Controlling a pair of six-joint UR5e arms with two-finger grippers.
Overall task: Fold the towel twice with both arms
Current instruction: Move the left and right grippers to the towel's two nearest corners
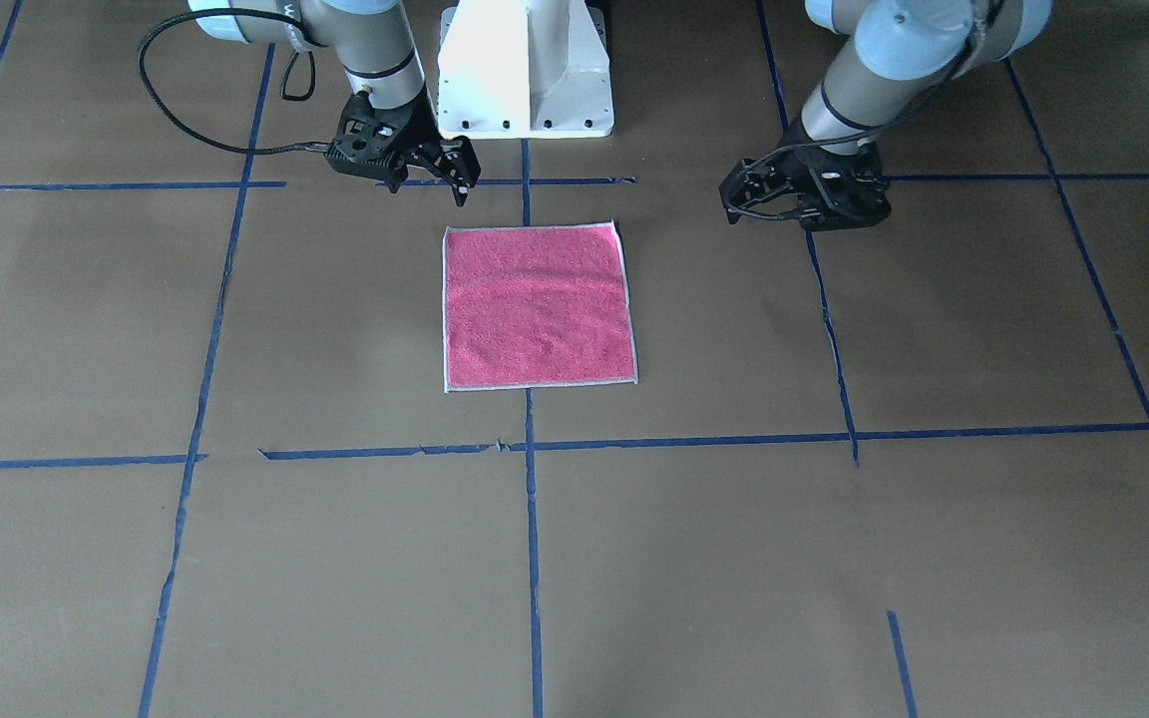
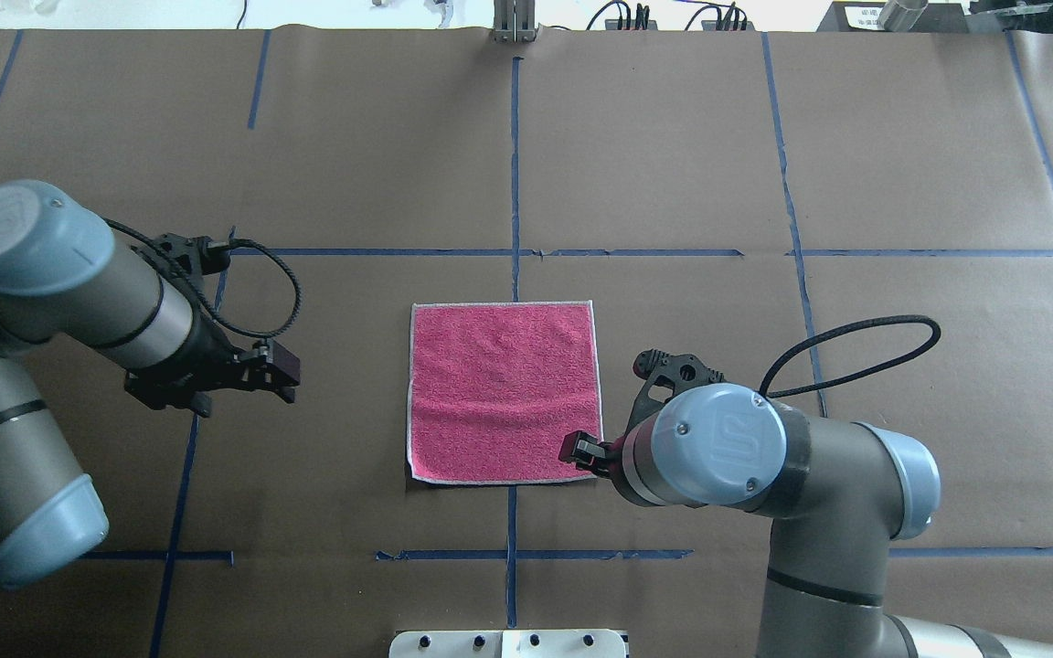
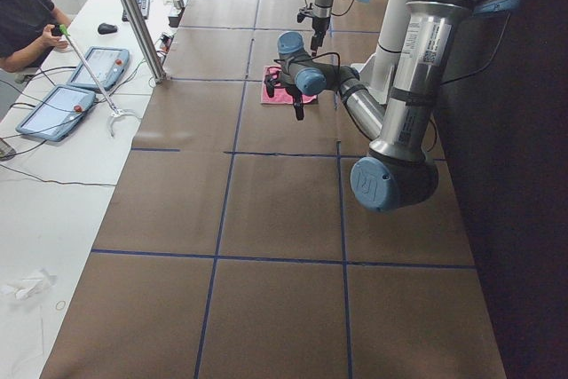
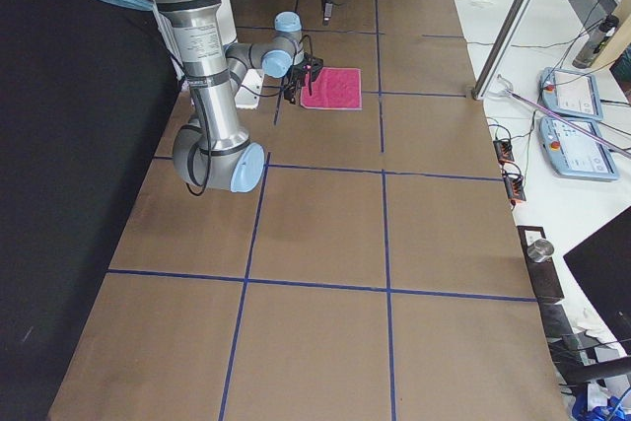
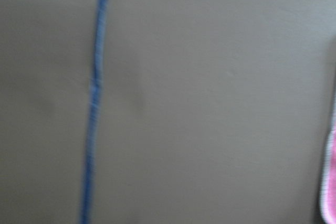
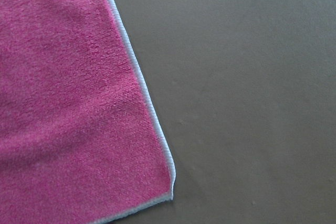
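Note:
The towel lies flat and unfolded on the brown table, pink face up, with its whitish border showing all round; it also shows in the overhead view. My right gripper hovers open and empty by the towel's corner nearest the robot, on my right side. The right wrist view shows that corner and bare table beside it. My left gripper is open and empty, well clear of the towel's left edge. The left wrist view shows only a sliver of towel edge.
The white pedestal base stands behind the towel on the robot's side. Blue tape lines grid the brown paper. A metal pole and the operators' tablets sit beyond the table's far edge.

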